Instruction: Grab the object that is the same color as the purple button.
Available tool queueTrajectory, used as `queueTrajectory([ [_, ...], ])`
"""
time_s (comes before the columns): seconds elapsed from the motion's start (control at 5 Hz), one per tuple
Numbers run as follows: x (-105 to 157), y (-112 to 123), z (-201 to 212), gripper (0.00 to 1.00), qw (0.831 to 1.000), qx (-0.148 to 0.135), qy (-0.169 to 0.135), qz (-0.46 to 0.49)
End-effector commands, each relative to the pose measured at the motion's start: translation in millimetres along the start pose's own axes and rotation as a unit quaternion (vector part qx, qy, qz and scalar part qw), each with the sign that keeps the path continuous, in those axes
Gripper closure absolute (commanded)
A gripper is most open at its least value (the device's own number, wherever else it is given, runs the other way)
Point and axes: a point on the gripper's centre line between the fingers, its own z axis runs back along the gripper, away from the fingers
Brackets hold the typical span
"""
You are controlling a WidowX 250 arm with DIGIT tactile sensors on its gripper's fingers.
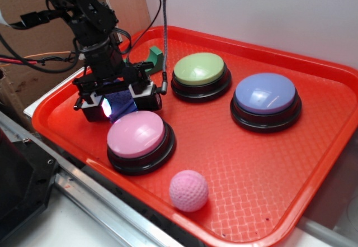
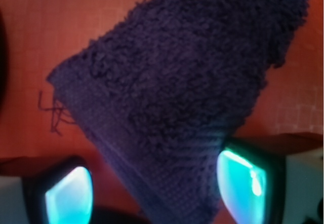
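From the exterior view, we see the red tray (image 1: 268,202) with three buttons on it: the green button (image 1: 200,75) at the back, the purple button (image 1: 265,99) to the right of it, and the pink button (image 1: 139,139) nearer the front, with the pink ball (image 1: 188,190) just in front of that. The green block (image 1: 155,57) peeks out behind the arm. Our gripper (image 1: 118,103) is down low at the tray's left side, just behind the pink button, and between its two fingers sits a dark purple-blue patch, the rag (image 1: 121,105). So the colour match is made: we are on the right thing, well apart from the purple button itself.

Over to the wrist view, and the rag (image 2: 177,92) fills most of the picture, fuzzy and roughly triangular, lying on the tray's red surface (image 2: 45,26) with a few loose threads at its left corner. The two fingers (image 2: 242,180) glow cyan at the bottom, one on each side of the cloth's narrow end. The right one looks to be touching the cloth; the left stands clear of it. So the jaws are apart, straddling the rag, not yet pinching.

We judge the approach done. Left to do: squeeze the jaws onto the cloth and lift.
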Motion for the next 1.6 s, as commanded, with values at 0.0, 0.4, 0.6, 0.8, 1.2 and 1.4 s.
queueTrajectory([
  [0.0, 7.9, 3.2, 7.1, 1.0, 1.0, -0.003, -0.017, 0.022],
  [0.4, 9.3, 2.3, 19.2, 1.0, 0.999, 0.017, -0.019, -0.022],
  [0.6, 7.9, -1.1, 39.2, 1.0, 0.997, 0.033, -0.026, -0.065],
  [0.8, 9.8, -4.3, 81.1, 1.0, 0.988, 0.057, -0.007, -0.146],
  [1.2, -2.0, -13.4, 160.7, 1.0, 0.955, 0.042, 0.003, -0.293],
  [1.4, -16.7, -13.5, 193.9, 1.0, 0.946, 0.019, -0.025, -0.322],
])
